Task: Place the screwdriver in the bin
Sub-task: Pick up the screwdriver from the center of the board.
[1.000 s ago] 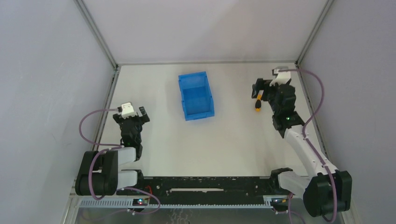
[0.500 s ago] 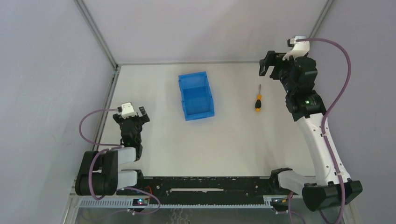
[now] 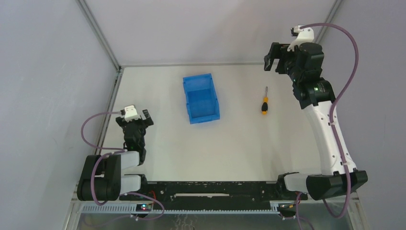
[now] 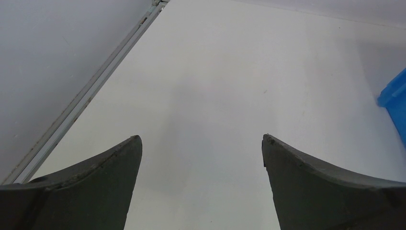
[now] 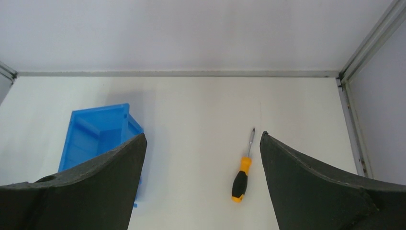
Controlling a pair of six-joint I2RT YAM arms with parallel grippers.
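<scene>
Right gripper (image 3: 273,57) hangs high at the far right, fingers spread, holding nothing. The small orange-and-black-handled screwdriver (image 3: 264,101) lies flat on the white table (image 3: 239,139), well right of the bright blue plastic bin (image 3: 186,96). Looks light, stiff, probably rolls, so I'd pinch the fat handle, not the skinny shaft.

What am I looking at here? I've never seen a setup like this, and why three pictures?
Two robot arms are bolted at the near edge of a white table, each ending in a two-finger gripper. The wide picture comes from a fixed camera above and behind them. The other two come from cameras on the wrists, so the dark curved shapes are the fingers. The left gripper sits low near the left wall; the right gripper is raised at the far right. Both are open and hold nothing. On the table lie an empty blue bin and, to its right and apart from it, a small screwdriver.
</scene>
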